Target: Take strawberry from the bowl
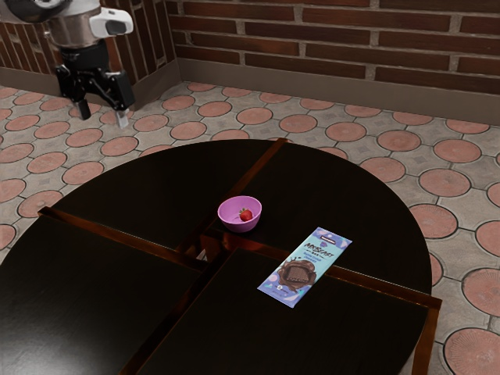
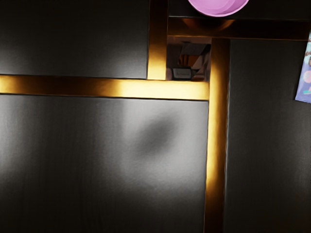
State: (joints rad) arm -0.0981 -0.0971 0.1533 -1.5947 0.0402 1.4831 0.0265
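Note:
My gripper [image 1: 101, 119] hangs high at the exterior view's upper left, well away from the bowl; its two fingers stand apart with nothing between them. A pink bowl [image 1: 228, 215] sits upright near the middle of the round dark table, and a red strawberry [image 1: 245, 215] lies inside it. In the wrist view part of the bowl [image 2: 218, 6] shows at the edge; the strawberry is out of sight there.
On the round black table [image 1: 328, 187] with brown wooden strips lies a chocolate bar packet [image 1: 305, 267], toward the exterior view's right of the bowl. The packet [image 2: 306, 80] is partly seen in the wrist view. A small square gap [image 2: 187, 60] opens among the strips.

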